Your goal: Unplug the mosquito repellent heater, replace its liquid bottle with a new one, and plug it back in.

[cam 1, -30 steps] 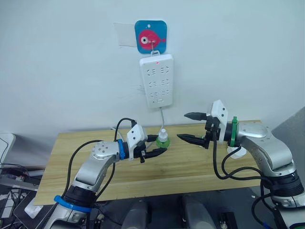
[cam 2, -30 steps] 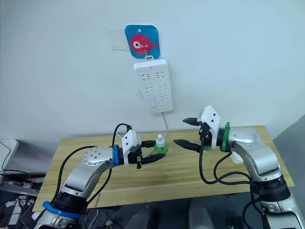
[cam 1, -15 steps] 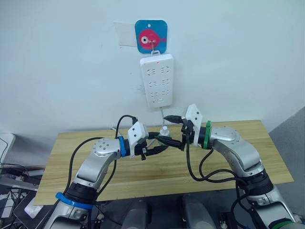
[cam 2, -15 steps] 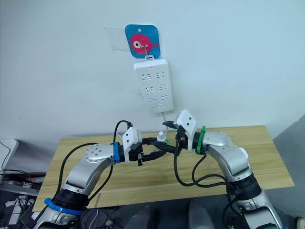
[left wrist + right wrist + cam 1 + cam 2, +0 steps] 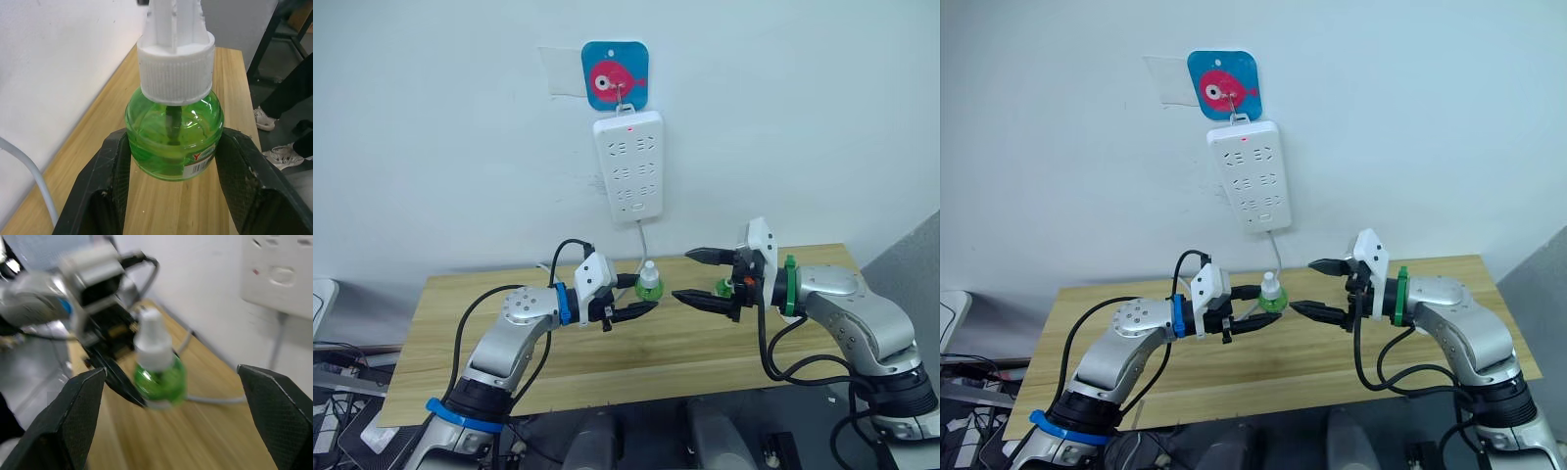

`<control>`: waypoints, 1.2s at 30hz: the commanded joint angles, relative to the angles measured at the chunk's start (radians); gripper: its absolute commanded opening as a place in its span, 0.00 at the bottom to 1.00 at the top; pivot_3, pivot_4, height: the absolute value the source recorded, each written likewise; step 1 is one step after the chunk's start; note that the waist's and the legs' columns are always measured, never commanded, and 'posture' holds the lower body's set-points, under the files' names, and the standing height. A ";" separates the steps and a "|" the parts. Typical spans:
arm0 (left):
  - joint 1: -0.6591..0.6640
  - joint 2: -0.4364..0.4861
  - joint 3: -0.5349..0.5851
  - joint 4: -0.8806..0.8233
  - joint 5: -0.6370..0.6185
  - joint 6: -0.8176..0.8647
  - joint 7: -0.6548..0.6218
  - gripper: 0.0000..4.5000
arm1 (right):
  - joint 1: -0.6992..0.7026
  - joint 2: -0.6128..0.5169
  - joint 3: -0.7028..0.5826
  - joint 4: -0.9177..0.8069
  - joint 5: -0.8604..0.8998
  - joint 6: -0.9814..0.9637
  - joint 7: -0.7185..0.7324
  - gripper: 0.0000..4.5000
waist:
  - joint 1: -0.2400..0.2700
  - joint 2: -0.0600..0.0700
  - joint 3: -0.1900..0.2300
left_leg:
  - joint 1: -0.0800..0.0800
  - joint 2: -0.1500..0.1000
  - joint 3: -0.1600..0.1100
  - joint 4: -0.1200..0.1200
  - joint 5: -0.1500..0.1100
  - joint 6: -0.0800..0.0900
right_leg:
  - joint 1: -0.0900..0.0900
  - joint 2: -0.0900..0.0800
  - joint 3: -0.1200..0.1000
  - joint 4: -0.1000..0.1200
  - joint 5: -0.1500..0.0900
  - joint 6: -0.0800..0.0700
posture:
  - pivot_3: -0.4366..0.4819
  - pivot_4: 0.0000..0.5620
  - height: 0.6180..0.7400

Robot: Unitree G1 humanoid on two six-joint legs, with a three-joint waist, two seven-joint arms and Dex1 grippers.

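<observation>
Holding: left gripper (image 5: 628, 297) clamped on the bottle (image 5: 649, 285), green liquid w/ white cap, upright, centre of frame, well above the table (image 5: 509, 362).
Grip detail: left wrist view has both fingers (image 5: 111, 169) pressed vs the round green body, below the cap; looks secure.
Right gripper: (image 5: 697, 277) fingers spread wide, nothing in them, centre-right of frame, tips aimed at the bottle, near but apart from it.
Behind right gripper: small green + white bit at (image 5: 723, 286), prob. another bottle, too hidden to tell.
Heater: can't make it out for sure.
Power strip: (image 5: 628, 165) hangs on wall, upper centre, red light on, sockets look free; cord (image 5: 642, 245) drops behind the bottle.
Fish plaque: (image 5: 615, 75) top centre, strip hung from it.
Step (my read): bottle-swap phase, heater unplugged; bottle presented mid-air for right arm.
Next move needs: right fingers to line up on the cap or neck, close w/o knocking the bottle; left to keep body steady.
</observation>
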 commanded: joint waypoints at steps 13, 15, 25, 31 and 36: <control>-0.003 0.000 0.000 -0.041 -0.010 -0.005 -0.013 0.48 | -0.065 0.080 0.079 0.015 -0.056 -0.026 -0.087 0.63 | 0.001 0.000 0.000 | 0.000 -0.001 0.000 0.000 0.000 0.000 | 0.000 -0.001 0.000 0.000 0.000 0.000 | 0.38 0.31 1.00; -0.002 0.000 0.000 -0.043 -0.009 -0.004 -0.013 0.48 | -0.069 0.084 0.083 0.019 -0.056 -0.027 -0.087 0.63 | 0.001 0.000 0.000 | 0.000 -0.001 0.000 0.000 0.000 0.000 | 0.000 -0.001 0.000 0.000 0.000 0.000 | 0.38 0.31 1.00; 0.017 0.001 -0.010 -0.054 -0.002 -0.009 -0.013 0.48 | -0.072 0.095 0.068 0.021 -0.029 -0.019 -0.073 0.06 | 0.001 0.000 0.000 | 0.000 -0.001 0.000 0.000 0.000 0.000 | 0.000 -0.001 0.000 0.000 0.000 0.000 | 0.38 0.32 1.00; 0.018 0.005 -0.002 -0.041 0.002 -0.015 -0.014 0.48 | -0.116 0.113 -0.013 -0.026 0.066 0.035 -0.095 0.06 | 0.002 0.000 0.000 | 0.000 -0.001 0.000 0.000 0.000 0.000 | 0.000 -0.001 0.000 0.000 0.000 0.000 | 0.39 0.33 1.00; 0.050 0.022 0.018 -0.030 0.005 -0.028 -0.008 0.48 | -0.154 0.149 -0.133 -0.022 0.120 0.076 -0.231 0.06 | 0.000 0.000 0.000 | 0.000 -0.001 0.001 0.000 0.000 0.000 | -0.001 -0.001 0.001 0.000 0.000 0.000 | 0.40 0.33 1.00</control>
